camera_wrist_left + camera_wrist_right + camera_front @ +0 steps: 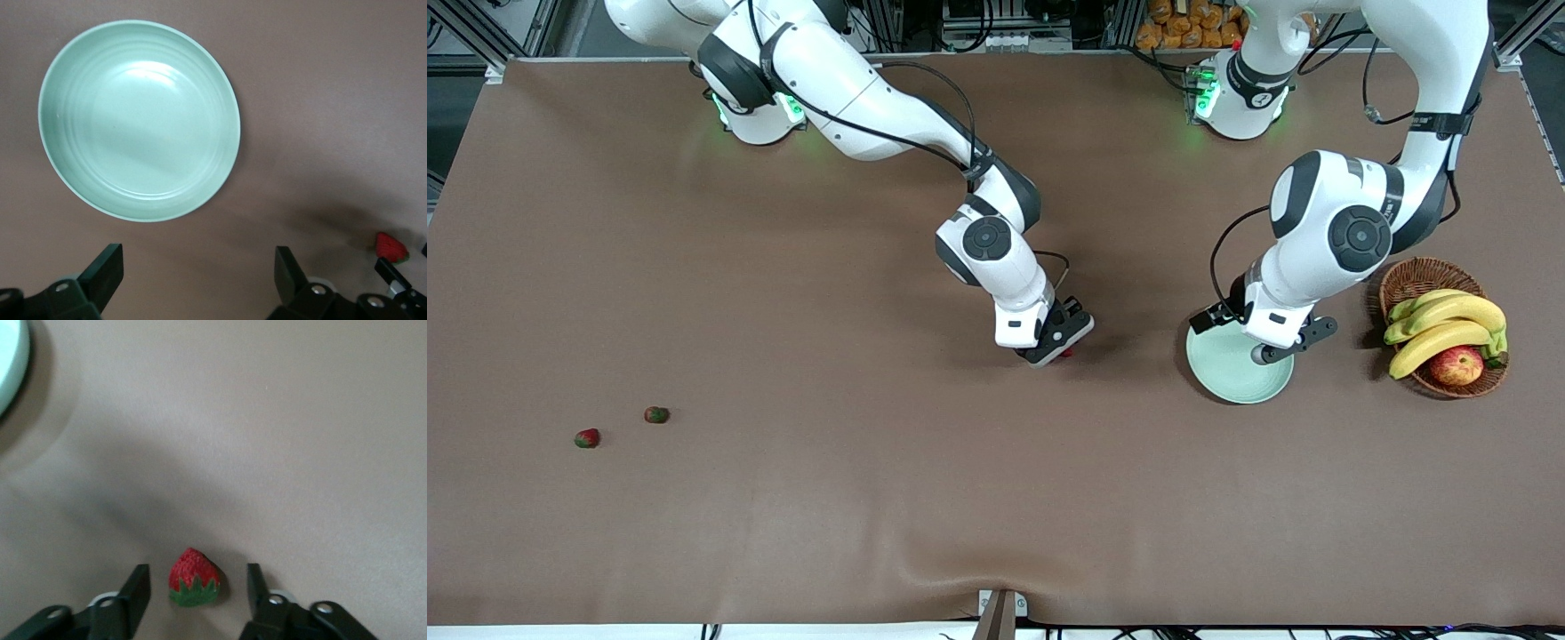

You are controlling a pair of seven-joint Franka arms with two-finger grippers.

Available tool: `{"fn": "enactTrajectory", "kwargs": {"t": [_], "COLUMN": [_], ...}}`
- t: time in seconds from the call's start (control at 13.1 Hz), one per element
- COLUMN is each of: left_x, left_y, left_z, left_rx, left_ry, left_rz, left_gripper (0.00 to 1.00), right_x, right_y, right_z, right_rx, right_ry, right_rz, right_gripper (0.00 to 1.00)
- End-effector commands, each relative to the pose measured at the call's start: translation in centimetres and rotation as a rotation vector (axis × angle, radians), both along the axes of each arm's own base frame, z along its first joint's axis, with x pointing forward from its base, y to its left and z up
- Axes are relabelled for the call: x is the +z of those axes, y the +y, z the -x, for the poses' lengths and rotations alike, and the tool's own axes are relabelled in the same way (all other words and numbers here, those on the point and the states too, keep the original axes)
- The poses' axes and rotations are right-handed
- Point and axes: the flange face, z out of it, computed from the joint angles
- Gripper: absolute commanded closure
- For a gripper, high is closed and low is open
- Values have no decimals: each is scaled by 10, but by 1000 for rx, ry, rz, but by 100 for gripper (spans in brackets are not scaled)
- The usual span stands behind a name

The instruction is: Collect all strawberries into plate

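A strawberry (194,587) is flanked, ungripped, by the parted right pincer (1056,341) at the plate's (1232,378) nine o'clock (left pincer (1272,348) agape above); transfer seems next.

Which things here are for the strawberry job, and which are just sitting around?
For the job:
- strawberry between the open right tool
- two strawberries far from the right arm's end
- plate, under the open left tool

Just sitting there:
- basket
- bananas
- apple
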Motion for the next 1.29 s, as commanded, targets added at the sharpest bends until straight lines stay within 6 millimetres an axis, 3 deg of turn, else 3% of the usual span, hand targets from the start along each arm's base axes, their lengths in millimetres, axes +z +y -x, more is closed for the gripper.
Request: {"fn": "enactTrajectory", "kwargs": {"t": [0.0, 0.08, 0.23, 0.38, 0.69, 0.84, 0.99, 1.22], "left_x": [5, 6, 7, 6, -16, -25, -45, -72], "left_y": [-15, -19, -50, -85, -161, -184, -210, -229], "left_z": [-4, -4, -8, -12, -15, -26, -23, -21], "left_rx": [38, 47, 98, 143, 257, 333, 367, 417], "left_ry": [-8, -9, -9, -8, 23, 28, 48, 49], "left_rz": [13, 13, 17, 26, 35, 43, 39, 47], "left_gripper": [0, 0, 0, 0, 0, 0, 0, 0], "right_x": [40, 56, 83, 98, 109, 114, 116, 126], "right_y": [-8, -16, -43, -76, -154, -184, -214, -270], "right_z": [-18, -24, -43, -64, -96, -104, -108, -118], "right_rx": [-32, -39, -65, -104, -186, -225, -266, -352], "right_ry": [-7, 9, 56, 88, 187, 229, 249, 262], "right_rz": [-10, 6, 66, 125, 317, 382, 420, 449], "right_gripper": [0, 0, 0, 0, 0, 0, 0, 0]}}
